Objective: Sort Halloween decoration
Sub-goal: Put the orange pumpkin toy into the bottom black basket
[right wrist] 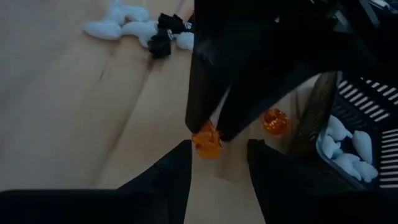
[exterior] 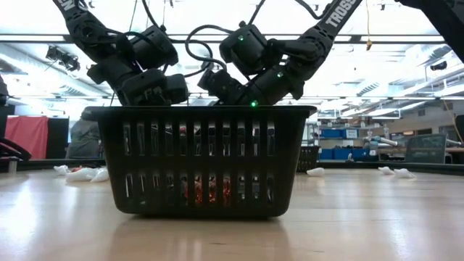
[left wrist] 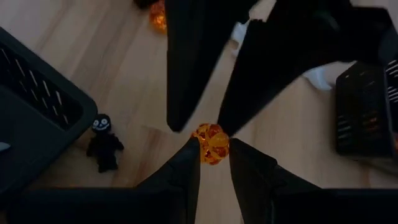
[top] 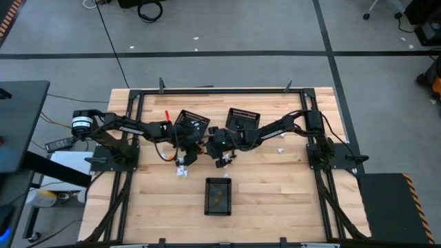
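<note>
In the high view, the left gripper (top: 198,146) and the right gripper (top: 211,146) are seen meeting over the middle of the table (top: 275,200), just in front of two black baskets (top: 191,122) set side by side. A third basket (top: 218,196) is placed nearer the front edge, and white trinkets (top: 182,170) are scattered beside the arms.

In the low view, the front basket is seen filling the middle, with orange pieces (exterior: 206,190) visible through its slots. The fingertips of both grippers are hidden behind its rim.

In the left wrist view, an orange pumpkin trinket (left wrist: 210,143) is pinched between the left gripper's own two fingers, which are closed narrowly on it. The right gripper's fingertips are seen just above it. A small black figure (left wrist: 104,143) is laid on the wood near one basket wall.

In the right wrist view, the right gripper's fingers are spread wide, apart from the pumpkin, which is held at the tips of the other arm's fingers. A second orange pumpkin (right wrist: 275,121) is seen beside a basket holding white pieces (right wrist: 354,143)
</note>
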`<action>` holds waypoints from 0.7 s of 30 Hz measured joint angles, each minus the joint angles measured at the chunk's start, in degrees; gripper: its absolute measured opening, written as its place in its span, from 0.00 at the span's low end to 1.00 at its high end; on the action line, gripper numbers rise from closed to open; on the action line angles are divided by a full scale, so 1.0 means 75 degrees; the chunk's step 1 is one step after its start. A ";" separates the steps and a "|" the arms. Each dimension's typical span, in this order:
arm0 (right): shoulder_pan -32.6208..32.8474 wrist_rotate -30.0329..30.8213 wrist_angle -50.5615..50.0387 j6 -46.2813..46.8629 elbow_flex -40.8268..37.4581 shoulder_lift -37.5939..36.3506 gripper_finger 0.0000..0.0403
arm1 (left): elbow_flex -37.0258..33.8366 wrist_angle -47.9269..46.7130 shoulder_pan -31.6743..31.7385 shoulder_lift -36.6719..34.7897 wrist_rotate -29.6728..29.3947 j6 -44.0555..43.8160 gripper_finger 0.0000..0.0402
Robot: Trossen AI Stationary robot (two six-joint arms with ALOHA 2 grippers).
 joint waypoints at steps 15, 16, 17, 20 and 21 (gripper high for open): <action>0.0481 0.0739 0.0008 0.0407 0.0000 -0.0002 0.40 | 0.0000 0.0379 0.0005 0.0000 0.0497 -0.0336 0.23; 0.0531 0.0837 -0.0004 0.0436 0.0000 -0.0013 0.40 | 0.0000 0.0380 0.0003 0.0000 0.0543 -0.0338 0.23; 0.0577 0.0920 -0.0018 0.0448 0.0000 -0.0039 0.40 | 0.0000 0.0386 0.0003 0.0000 0.0613 -0.0339 0.23; 0.0707 0.1097 -0.0064 0.0469 0.0000 -0.0172 0.39 | 0.0000 0.0423 -0.0062 -0.0003 0.0747 -0.0390 0.23; 0.0757 0.1173 -0.0095 0.0472 -0.0003 -0.0204 0.39 | 0.0000 0.0436 -0.0115 -0.0006 0.0751 -0.0395 0.23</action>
